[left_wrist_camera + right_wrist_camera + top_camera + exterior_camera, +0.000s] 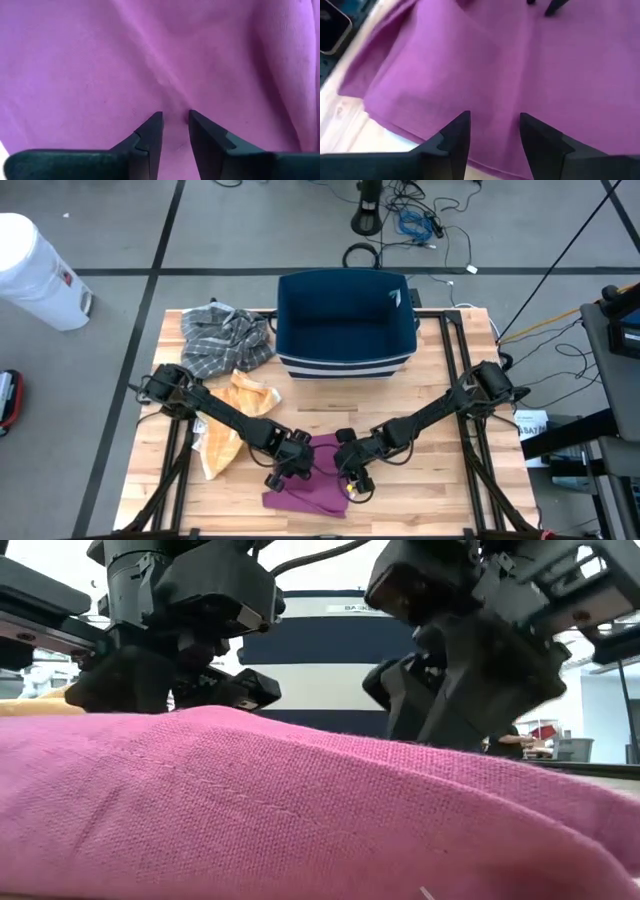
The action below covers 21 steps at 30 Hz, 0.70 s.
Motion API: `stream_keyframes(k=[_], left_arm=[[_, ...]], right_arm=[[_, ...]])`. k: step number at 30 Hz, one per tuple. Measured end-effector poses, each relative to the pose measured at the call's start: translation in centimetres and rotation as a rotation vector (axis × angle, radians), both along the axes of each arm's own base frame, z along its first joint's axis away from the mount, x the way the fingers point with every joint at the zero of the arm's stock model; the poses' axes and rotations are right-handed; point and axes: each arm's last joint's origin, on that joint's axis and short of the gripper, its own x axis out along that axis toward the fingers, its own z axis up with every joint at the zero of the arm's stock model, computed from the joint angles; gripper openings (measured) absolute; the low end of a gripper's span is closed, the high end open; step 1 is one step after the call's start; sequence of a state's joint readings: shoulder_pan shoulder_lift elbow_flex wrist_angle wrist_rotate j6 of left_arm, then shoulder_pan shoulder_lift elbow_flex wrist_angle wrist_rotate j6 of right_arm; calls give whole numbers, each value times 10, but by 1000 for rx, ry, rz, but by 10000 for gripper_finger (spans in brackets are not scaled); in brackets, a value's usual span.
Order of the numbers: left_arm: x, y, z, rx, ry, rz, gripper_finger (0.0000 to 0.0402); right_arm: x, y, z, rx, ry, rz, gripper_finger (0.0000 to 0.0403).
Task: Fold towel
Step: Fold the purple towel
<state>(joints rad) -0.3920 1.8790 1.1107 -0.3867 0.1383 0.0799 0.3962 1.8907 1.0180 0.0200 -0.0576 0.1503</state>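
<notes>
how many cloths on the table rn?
3. Purple towel at the front edge under both grippers; yellow cloth left of it; plaid cloth at back left beside the bin. Bin contents hidden, so more possible.

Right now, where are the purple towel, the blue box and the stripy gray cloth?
purple towel (305, 495): high view, its front part.
blue box (345, 330): high view, its inside floor.
stripy gray cloth (225, 340): high view, its crumpled middle.

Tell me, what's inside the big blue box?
The blue box looks empty from above: only its dark blue floor and a small white tag near one corner show. Anything tucked close under its near wall would be hidden.
</notes>
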Motion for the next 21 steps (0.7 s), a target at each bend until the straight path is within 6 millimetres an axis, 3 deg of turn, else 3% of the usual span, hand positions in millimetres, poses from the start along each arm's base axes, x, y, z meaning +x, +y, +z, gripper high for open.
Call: stream_keyframes(k=[9,21], left_arm=[[1,0,2,3,-24,-29,102],[-7,7,3,52,55,-17,102]], right_arm=[[5,0,-22,-21,39,-44,155],[-13,-10,11,-100,76,-66,155]])
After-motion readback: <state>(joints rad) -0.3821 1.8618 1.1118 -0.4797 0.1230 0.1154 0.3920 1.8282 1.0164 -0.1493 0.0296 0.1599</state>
